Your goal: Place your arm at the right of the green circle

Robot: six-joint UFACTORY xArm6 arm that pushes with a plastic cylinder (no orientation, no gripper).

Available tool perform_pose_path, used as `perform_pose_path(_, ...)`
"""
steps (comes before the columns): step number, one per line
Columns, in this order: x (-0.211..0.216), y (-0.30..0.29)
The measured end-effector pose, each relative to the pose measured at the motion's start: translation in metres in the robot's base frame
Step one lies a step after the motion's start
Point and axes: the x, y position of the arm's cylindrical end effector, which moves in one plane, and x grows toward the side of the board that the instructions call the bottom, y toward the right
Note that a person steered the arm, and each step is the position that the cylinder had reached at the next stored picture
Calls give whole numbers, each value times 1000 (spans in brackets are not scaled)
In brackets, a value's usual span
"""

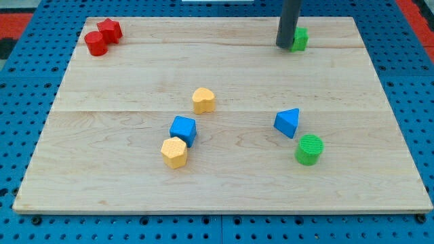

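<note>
The green circle [309, 150] is a short green cylinder standing at the lower right of the wooden board [122, 74]. My tip [284, 46] is far from it, near the view's top edge, up and slightly left of the circle. The dark rod stands just left of a second green block [300, 39], touching or nearly touching it and hiding part of it, so I cannot make out its shape. A blue triangle [287, 123] lies just up and left of the green circle.
A red cylinder [95, 44] and a red star [109, 29] sit together at the top left. A yellow heart-like block [203, 99] lies mid-board. A blue cube [183, 129] touches a yellow hexagon [174, 152] below it. Blue pegboard surrounds the board.
</note>
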Motion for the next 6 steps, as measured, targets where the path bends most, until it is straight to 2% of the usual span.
perform_pose_path(1,55,9)
perform_pose_path(2,142,31)
perform_pose_path(3,205,46)
perform_pose_path(6,301,65)
